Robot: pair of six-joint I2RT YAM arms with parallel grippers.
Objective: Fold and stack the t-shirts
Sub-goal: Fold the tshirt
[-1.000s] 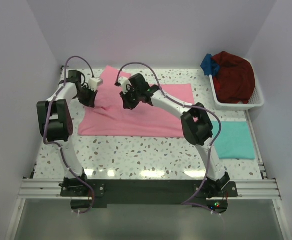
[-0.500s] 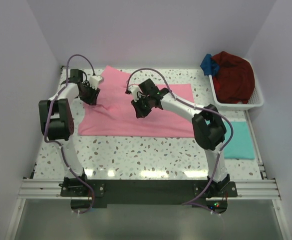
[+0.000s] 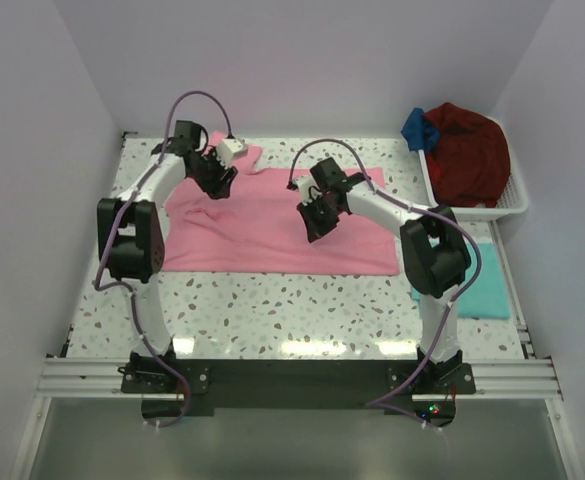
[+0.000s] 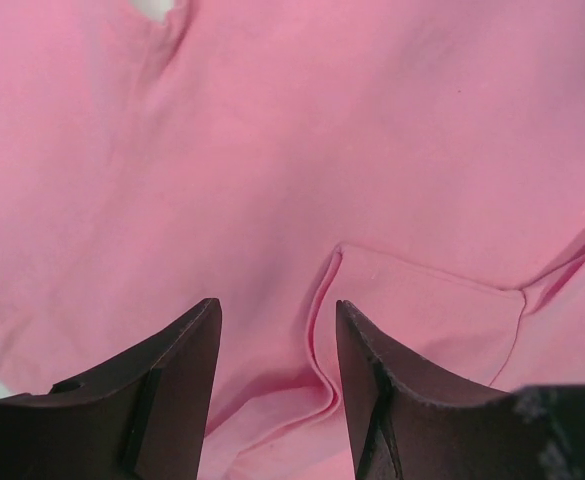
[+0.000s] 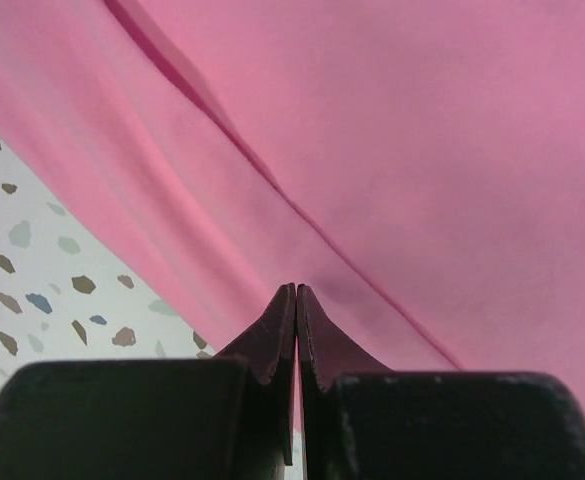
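Two arms reached over one pink t-shirt (image 3: 262, 225), which lay spread on the table (image 3: 272, 310) with its long axis running left to right. The left gripper (image 3: 215, 180) hung over the shirt's far-left part, its fingers (image 4: 177, 370) spread apart with nothing between them. In the left wrist view a doubled edge of the pink cloth lay directly under that gap, curving away to the right. This is probably the relation the next pinch depends on, since a straight descent would put the fold between the jaws. The right gripper (image 3: 312, 222) hovered right of the shirt's middle with its fingers pressed together. Its wrist view looked down along a long crease near the shirt's edge, with speckled table beyond.

Whether a thin layer of cloth sat between those closed tips could not be made out. The right arm cut off part of a folded teal t-shirt (image 3: 482, 290) at the near right. A dark red garment (image 3: 467, 150) and a blue one (image 3: 417, 128) were heaped in the basket (image 3: 512, 205) at the far right, so their shapes were unreadable.
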